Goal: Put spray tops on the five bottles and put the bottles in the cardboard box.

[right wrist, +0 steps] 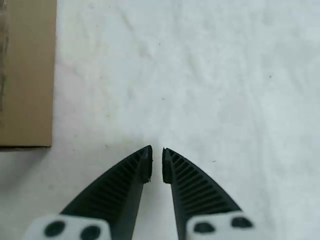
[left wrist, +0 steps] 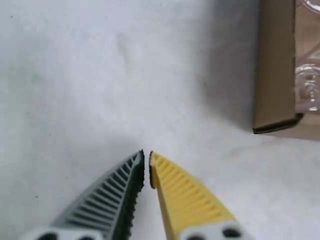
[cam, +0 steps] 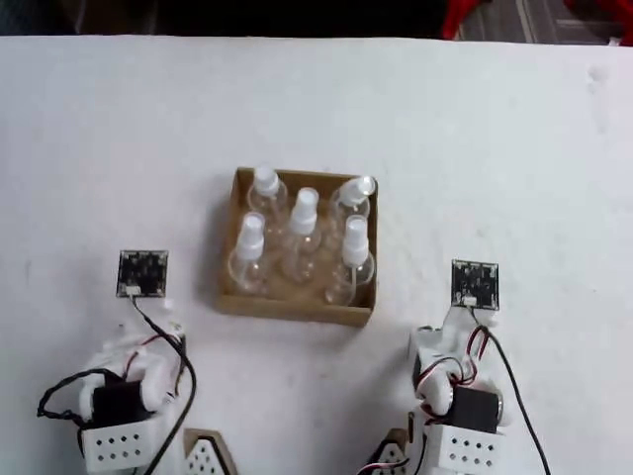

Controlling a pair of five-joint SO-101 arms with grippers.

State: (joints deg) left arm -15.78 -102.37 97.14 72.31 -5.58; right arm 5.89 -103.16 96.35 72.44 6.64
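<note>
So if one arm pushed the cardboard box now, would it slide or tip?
Probably slide: the cardboard box is low and wide, sitting flat on the white table. It likely feels light, since the five clear bottles look empty. The tall, narrow bottles might wobble inside, though they stand packed close.

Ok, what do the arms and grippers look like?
Left gripper: one grey, one yellow ribbed pointed finger. Right gripper: both black, ribbed. Left arm and right arm: white plastic, black motors, red and black wires, a square black board each.
</note>
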